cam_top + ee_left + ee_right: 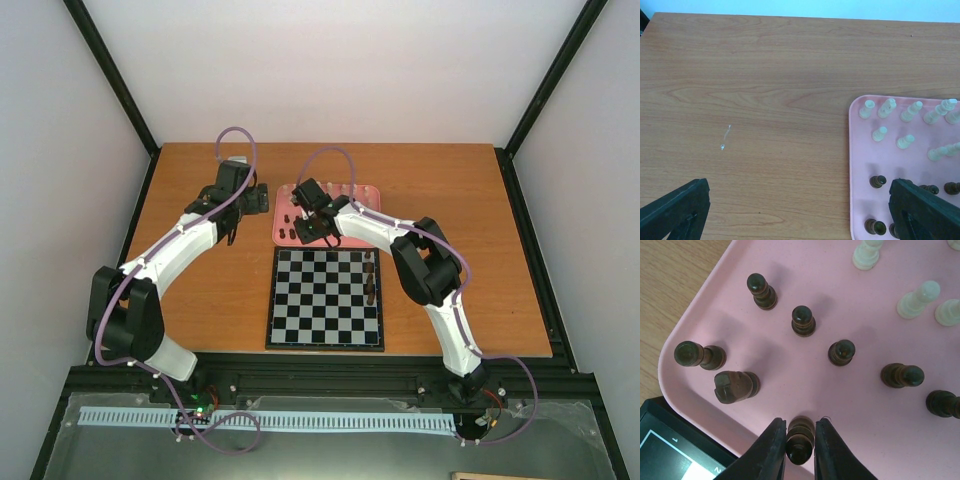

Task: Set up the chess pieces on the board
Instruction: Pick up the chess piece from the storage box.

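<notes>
Black fingers of the right gripper point(800, 442) are pinching a dark bishop point(800, 432) between them, one pad pressing on each side of its body. The bishop is standing upright on the pink tray point(715, 305), near the tray edge that faces the chessboard point(325, 300). The low, two-sided hold looks chosen so the small figurine is staying vertical and not tipping when lifted.

Other dark pieces point(803, 321) are standing around it on the tray, all apart from the fingers. The closest is a chunkier one, probably a knight point(732, 386), sitting to the left; another is standing ahead and slightly right. None is touching the held bishop, so a straight lift appears open, though a sideways swing could be knocking a neighbour over. Cream pieces point(910, 112) are grouped at the tray's far side, well away from the grip.

From above, the chessboard is lying just in front of the tray, with a few dark pieces lined along its right-hand column; most squares are bare, so the setup seems to be in its early part.

Over the bare wooden table point(765, 100), the left gripper point(800, 212) is hovering just left of the tray with its fingers spread wide, holding nothing and keeping out of the right arm's way.
</notes>
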`<state>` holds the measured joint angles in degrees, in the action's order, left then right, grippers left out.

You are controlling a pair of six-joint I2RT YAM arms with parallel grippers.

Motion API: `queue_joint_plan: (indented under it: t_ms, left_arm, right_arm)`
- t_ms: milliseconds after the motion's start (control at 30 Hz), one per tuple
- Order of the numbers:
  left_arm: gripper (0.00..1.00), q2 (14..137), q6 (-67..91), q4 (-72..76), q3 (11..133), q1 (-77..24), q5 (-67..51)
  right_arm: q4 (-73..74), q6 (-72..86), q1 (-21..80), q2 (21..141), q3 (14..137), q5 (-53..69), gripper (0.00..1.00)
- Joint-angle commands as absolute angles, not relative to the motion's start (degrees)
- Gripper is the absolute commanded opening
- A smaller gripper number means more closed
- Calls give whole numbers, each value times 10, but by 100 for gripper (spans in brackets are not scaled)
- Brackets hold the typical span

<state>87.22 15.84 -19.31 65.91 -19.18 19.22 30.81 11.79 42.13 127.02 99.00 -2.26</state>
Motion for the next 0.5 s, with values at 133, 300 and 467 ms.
queue_joint_plan:
  t_ms: [133,300,467]
  left_arm:
    - [100,875,159,-189,670,-191,200]
    - [100,874,159,-189,670,-191,200]
    - [100,871,159,-189,669,-191,200]
  right_arm:
    - [310,119,421,1268,988,-19,7]
    - [293,119,421,1248,978,-23,4]
    - [270,118,421,1196,959,-44,4]
